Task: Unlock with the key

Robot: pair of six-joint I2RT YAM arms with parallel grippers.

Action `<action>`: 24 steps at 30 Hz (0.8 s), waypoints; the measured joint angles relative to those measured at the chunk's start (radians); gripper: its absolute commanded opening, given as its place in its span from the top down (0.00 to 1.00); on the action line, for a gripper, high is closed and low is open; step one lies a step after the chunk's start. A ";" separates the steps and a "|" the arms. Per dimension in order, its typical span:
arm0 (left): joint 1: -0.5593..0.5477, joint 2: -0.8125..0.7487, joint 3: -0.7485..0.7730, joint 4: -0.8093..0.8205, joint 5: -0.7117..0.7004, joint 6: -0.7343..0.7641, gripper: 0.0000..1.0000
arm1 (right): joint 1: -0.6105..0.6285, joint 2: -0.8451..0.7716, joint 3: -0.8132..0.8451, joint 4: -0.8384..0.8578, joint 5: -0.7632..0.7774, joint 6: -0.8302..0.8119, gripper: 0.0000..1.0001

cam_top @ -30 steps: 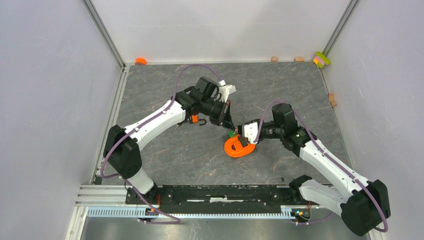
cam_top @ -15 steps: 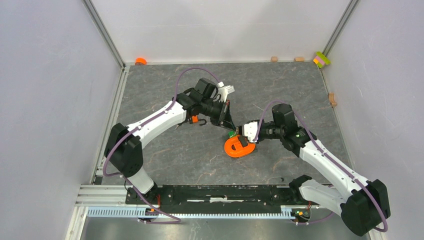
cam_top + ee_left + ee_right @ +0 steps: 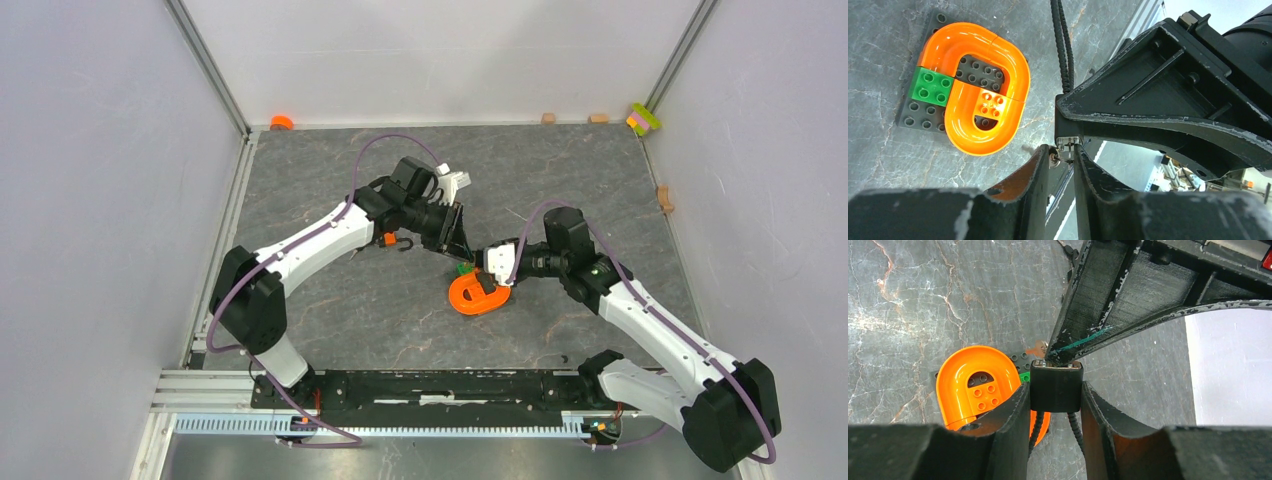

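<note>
- The key (image 3: 1060, 156) sat between the tips of my left pincer (image 3: 1061, 150), which was parted a little around it. Its metal head showed in the gap between my fingers.
- Straight ahead of those tips, touching or very nearly, was the small lock (image 3: 1056, 385). My right pincer (image 3: 1056, 392) was closed across its black body, and its cable (image 3: 1060, 40) trailed away behind that pincer.
- Over the last second little changed. My left wrist rolled slightly and the forearm drifted a touch, while the tips stayed at the lock's face. My right pincer kept its place and its hold.
- I took that as fine aiming of the blade at the keyway rather than any real travel. I could not tell whether the blade had entered, though the meeting point showed between my parted fingers in the left wrist view.
- Nothing showed the lock sprung open, so I judged the turn was yet to be made.
- Beneath both pincers lay the orange ring-shaped piece (image 3: 973, 39) on its studded base plate (image 3: 910, 120), apart from the work.
- Behind my left pincer, under its forearm, the small orange padlock (image 3: 388, 239) lay on the table (image 3: 560, 170), with neither pincer on it.
</note>
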 measured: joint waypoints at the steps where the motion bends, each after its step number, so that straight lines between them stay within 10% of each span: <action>1: 0.000 -0.002 0.000 -0.002 -0.003 0.008 0.70 | 0.000 0.000 0.000 0.005 0.000 -0.002 1.00; 16: -0.005 -0.010 0.022 -0.029 -0.013 0.072 0.98 | 0.000 0.008 0.000 0.028 -0.004 -0.017 1.00; 24: -0.012 -0.010 0.023 -0.053 -0.002 0.136 0.96 | 0.002 0.045 0.001 0.028 -0.020 -0.013 1.00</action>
